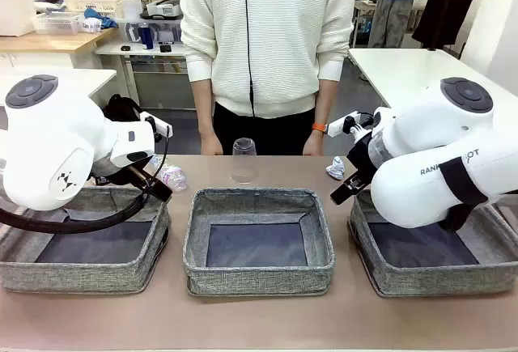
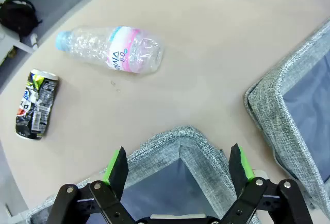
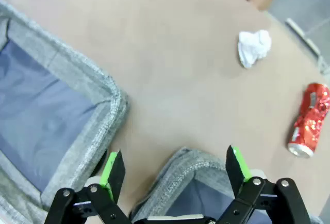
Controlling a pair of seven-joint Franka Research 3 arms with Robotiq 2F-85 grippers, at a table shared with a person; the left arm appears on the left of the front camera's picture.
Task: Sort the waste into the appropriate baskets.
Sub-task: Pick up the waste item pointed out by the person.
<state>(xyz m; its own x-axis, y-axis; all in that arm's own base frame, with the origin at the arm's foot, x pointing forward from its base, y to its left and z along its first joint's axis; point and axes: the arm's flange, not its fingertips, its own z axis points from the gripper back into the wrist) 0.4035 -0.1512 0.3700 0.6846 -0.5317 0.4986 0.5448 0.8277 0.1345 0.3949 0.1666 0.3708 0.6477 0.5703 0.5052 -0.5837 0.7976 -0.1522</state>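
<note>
Waste for sorting: every piece lies on the desk [image 1: 259,320] beyond the baskets, none yet binned. State of left pincer [image 2: 178,154]: released, jaws wide, nothing held, hovering over the far corner of the left basket [image 1: 81,275]. State of right pincer [image 3: 174,156]: likewise released and empty, over a corner of the right basket [image 1: 421,281], with the middle basket [image 1: 259,275] between the two. Hazards, as judged: a straight descent could snag a finger on a fabric wall. The round bottle [image 2: 111,50] may roll at a glancing touch, and the thin cup [image 1: 244,160] may topple or buckle. A person's hand [image 1: 313,145] sits at the far edge near the paper ball [image 3: 253,47]. The alike, unmarked baskets invite mis-sorting. Orientation: the bottle is on its side, long axis across the left wrist view, blue cap toward picture left. The black can [image 2: 36,104] is on its side, axis roughly up-down there. The red can [image 3: 308,119] is on its side, axis near vertical in the right wrist view. The cup stands on end.
</note>
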